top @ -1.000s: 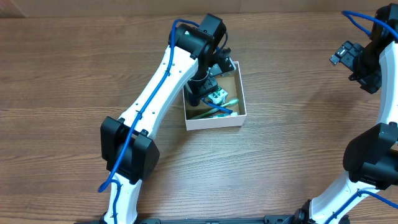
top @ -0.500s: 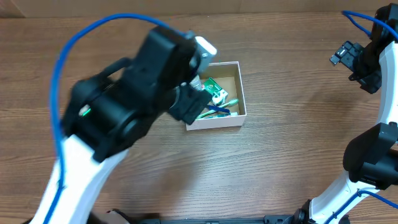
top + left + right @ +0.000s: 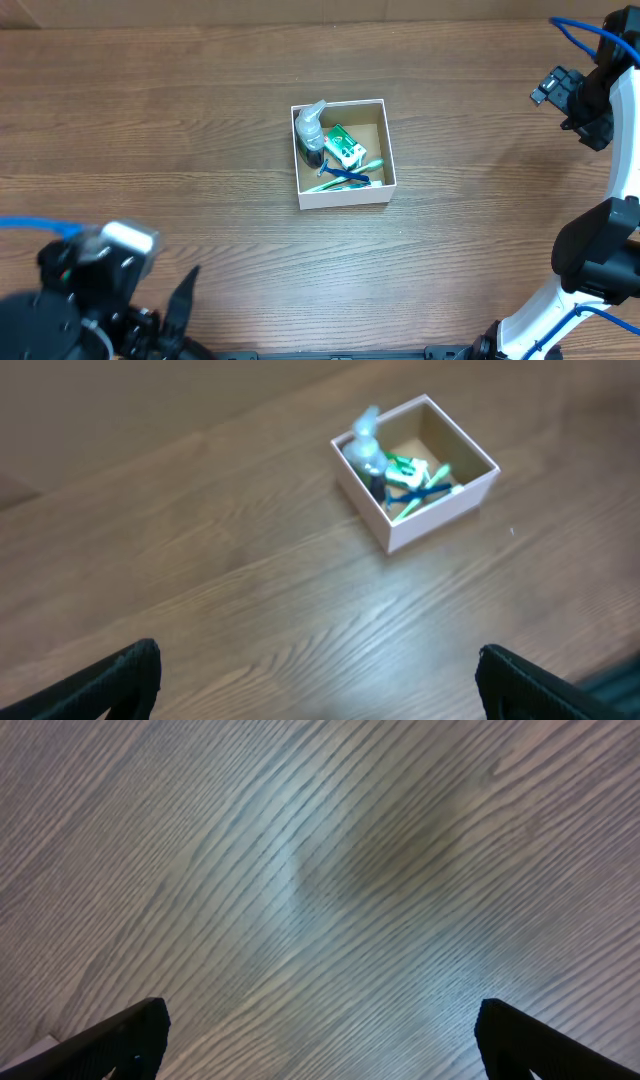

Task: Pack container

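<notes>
The container (image 3: 390, 165) is a white square box with a brown inside, at the table's middle. In it lie a clear pump bottle (image 3: 311, 125), a green and white packet (image 3: 345, 146) and a blue razor and a green toothbrush (image 3: 349, 177). The container also shows in the left wrist view (image 3: 440, 510), far ahead, with the bottle (image 3: 364, 451) in it. My left gripper (image 3: 320, 682) is open and empty, pulled back to the near left corner, blurred in the overhead view (image 3: 180, 305). My right gripper (image 3: 320, 1042) is open and empty over bare wood at the far right (image 3: 556, 90).
The table is brown wood grain in all views. My right arm's base (image 3: 600, 260) stands at the near edge, right of the middle. A blue cable (image 3: 30, 223) loops off the left arm at the lower left.
My left arm has swung away from over the container, back and up to the near left corner. The container's contents now show in full. The right arm has not moved.
</notes>
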`<state>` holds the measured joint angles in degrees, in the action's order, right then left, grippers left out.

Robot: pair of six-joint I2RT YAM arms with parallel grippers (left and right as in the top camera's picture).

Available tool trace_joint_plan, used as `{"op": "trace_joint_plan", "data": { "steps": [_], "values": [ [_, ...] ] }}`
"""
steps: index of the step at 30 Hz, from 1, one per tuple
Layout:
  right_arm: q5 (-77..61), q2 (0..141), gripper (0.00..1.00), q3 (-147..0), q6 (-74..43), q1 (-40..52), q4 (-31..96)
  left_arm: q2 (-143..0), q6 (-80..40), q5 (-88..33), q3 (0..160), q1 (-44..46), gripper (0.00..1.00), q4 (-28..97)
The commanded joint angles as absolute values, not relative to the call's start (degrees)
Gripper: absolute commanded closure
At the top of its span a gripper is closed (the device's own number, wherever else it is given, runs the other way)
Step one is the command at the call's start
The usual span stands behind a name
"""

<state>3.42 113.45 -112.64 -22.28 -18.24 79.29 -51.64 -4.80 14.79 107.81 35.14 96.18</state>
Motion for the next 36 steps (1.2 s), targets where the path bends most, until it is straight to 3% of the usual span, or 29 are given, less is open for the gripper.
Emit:
{"op": "trace_joint_plan", "data": {
  "steps": [1, 5, 9, 13, 17, 25, 28, 36],
  "values": [
    [4.45, 113.12, 0.00, -112.81, -22.59, -18.02, 79.15, -42.35, -7.92, 16.45, 94.89, 25.76, 0.00, 90.00],
    [4.45, 113.12, 0.00, -112.84, -22.57, -18.02, 79.13, -30.50, -3.18, 7.51, 75.37, 12.53, 0.00, 70.76],
    [4.45, 113.12, 0.00, -112.84, -22.57, -18.02, 79.15, -18.39, 7.49, -6.02, 48.14, 0.99, 0.00, 39.44],
    [4.45, 113.12, 0.00, -112.81, -22.59, -18.02, 79.15, -12.93, 7.94, -16.01, 27.62, -4.80, 0.00, 12.05],
    [4.45, 113.12, 0.00, -112.84, -22.57, -18.02, 79.13, -7.84, 7.53, -18.13, 13.85, -5.45, 0.00, -4.25],
    [4.45, 113.12, 0.00, -112.84, -22.57, -18.02, 79.15, -1.45, 7.49, -18.28, 0.89, -5.63, 0.00, -5.93],
    [4.45, 113.12, 0.00, -112.84, -22.57, -18.02, 79.15, -0.64, 7.51, -18.72, 0.27, -5.67, 0.00, 2.33],
    [4.45, 113.12, 0.00, -112.81, -22.57, -18.02, 79.13, -0.25, 7.31, -18.94, 0.27, -5.65, 0.00, 2.74]
  ]
}}
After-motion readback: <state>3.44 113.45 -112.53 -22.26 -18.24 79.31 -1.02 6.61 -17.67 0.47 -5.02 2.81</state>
